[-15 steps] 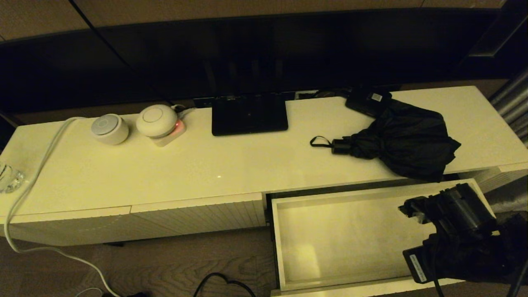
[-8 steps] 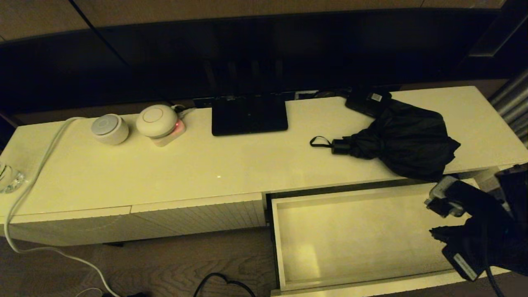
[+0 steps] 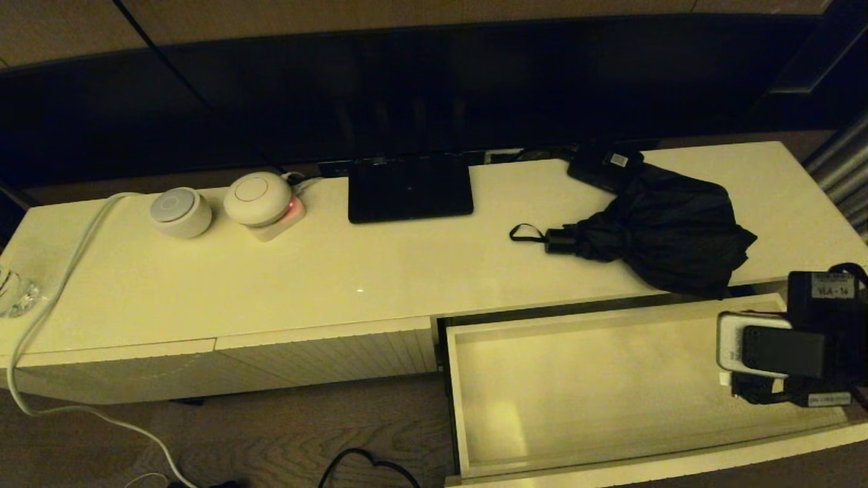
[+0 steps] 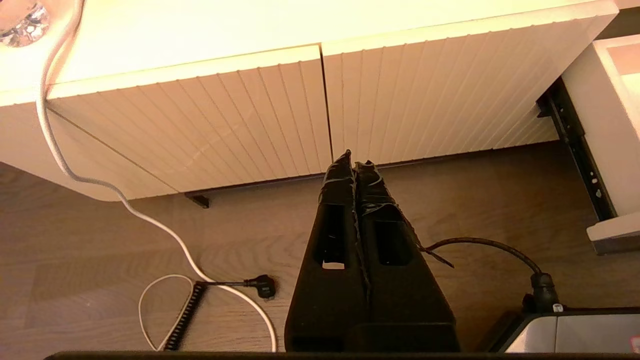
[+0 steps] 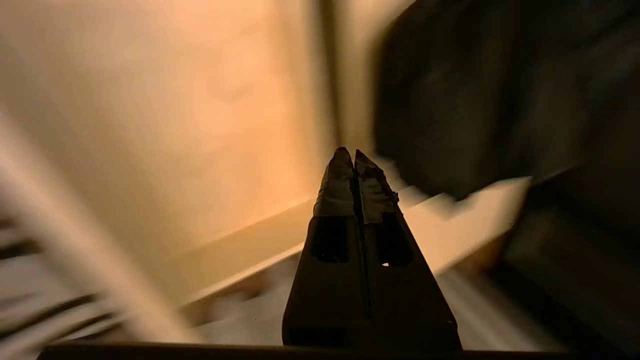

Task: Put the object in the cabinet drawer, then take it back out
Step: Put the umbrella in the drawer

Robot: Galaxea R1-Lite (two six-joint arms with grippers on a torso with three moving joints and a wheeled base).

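right gripper (image 5: pixel 354 156): fingers pressed together | umbrella (image 5: pixel 480 100): beside tip (blurred)

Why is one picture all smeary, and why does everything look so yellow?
Right wrist view: the drawer and umbrella are streaked by motion blur; only the right end effector looks crisp. Left wrist view: sharp, ribbed panels clear. Head view: dim warm light tints the cabinet top yellow, the back is nearly black, and a small glare spot shines on the top.

Only thing I can actually read is a small white sticker saying "VLA-14" on the right arm (image 3: pixel 827 288), over at the drawer's right end. The little black box (image 3: pixel 605 166) has a white label, too tiny to read.
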